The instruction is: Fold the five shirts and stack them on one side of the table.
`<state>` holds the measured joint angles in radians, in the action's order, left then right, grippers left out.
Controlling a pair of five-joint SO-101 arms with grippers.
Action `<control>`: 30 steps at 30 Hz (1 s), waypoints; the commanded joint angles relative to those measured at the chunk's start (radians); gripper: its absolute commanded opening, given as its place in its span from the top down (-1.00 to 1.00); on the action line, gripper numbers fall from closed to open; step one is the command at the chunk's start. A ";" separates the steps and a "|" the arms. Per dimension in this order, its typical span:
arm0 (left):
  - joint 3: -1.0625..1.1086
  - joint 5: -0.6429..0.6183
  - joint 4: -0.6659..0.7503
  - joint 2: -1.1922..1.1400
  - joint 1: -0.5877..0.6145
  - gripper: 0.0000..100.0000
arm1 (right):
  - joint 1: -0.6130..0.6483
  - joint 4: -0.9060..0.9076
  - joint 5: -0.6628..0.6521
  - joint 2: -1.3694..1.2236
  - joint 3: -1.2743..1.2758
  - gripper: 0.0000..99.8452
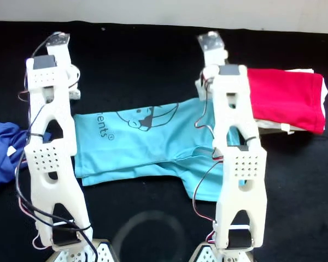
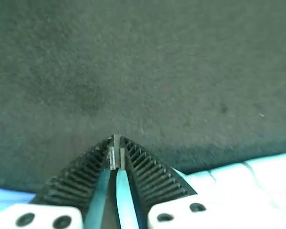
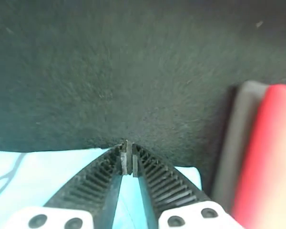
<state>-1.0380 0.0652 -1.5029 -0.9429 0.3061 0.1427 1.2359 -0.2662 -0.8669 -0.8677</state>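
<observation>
Turquoise shirt (image 1: 136, 144): lies flat at the middle of the table between the two arms. Its near part is doubled over in a long fold, its dark print is toward the far edge, and a sleeve pokes out at 5 o'clock partly under the right arm.
Blue shirt (image 1: 3, 147): crumpled and unfolded at 9 o'clock from the turquoise shirt, at the table's left edge. It lies partly under the left arm.
Red shirt (image 1: 287, 98): folded and lying on top of a stack at 2 o'clock from the turquoise shirt, on the right side of the table. It is red again in the right wrist view (image 3: 271, 162).
Pale cloth (image 1: 273, 126): folded under the red shirt, with its edges showing around it.
Left gripper (image 1: 59, 42): at 11 o'clock from the turquoise shirt, out over the far part of the table. In its own view (image 2: 115, 151) the ribbed jaws meet at the tips over bare black cloth. Turquoise shows in the gap behind the tips, and I cannot tell whether any fabric is pinched.
Right gripper (image 1: 210, 41): at 1 o'clock from the turquoise shirt, just left of the stack. Its jaws are pressed tip to tip (image 3: 127, 155) at the shirt's far edge (image 3: 52, 167).
Table (image 1: 142, 54): covered in black cloth.
</observation>
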 commanded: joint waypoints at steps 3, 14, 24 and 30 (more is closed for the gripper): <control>-0.257 0.002 -0.193 0.008 -0.064 0.98 | -0.002 0.171 -0.009 0.012 -0.266 0.99; -0.065 -0.046 -0.267 0.209 -0.101 0.98 | -0.004 0.455 -0.014 0.013 -0.615 0.99; 0.803 -0.044 -0.077 0.769 -0.194 0.98 | -0.022 0.532 -0.012 0.036 -0.751 0.99; 1.274 -0.043 0.163 0.928 -0.242 0.98 | -0.019 0.532 -0.012 0.228 -0.664 0.99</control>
<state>0.0299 0.0207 -1.4400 -0.1082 0.0821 0.1304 1.7545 -0.2662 -0.8055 -1.5689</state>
